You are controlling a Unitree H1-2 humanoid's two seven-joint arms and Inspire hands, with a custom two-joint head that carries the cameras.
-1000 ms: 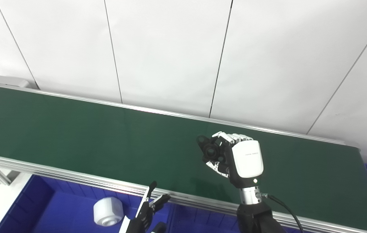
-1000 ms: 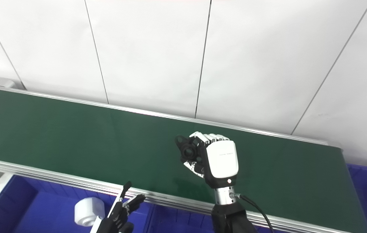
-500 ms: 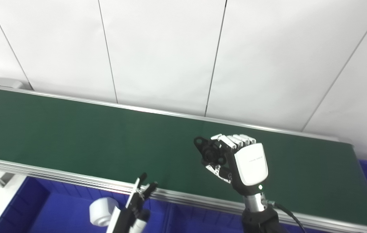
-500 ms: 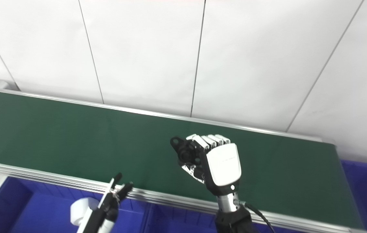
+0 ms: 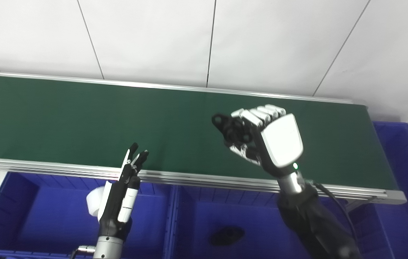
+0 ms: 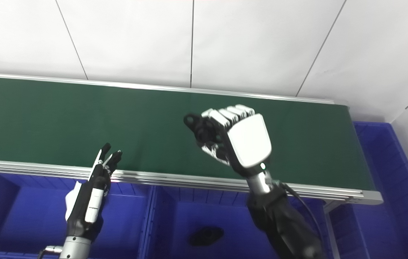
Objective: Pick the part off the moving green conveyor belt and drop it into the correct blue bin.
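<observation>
Right robot hand (image 5: 267,138) gripping black part (image 5: 229,127), above green belt (image 5: 63,118)

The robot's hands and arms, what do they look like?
The right hand has a glossy white back plate, white-and-black segmented fingers, a small green light near a silver wrist, a black forearm and a black cable. The left hand is slimmer, black with white panels, black fingertips and a silver wrist.
</observation>
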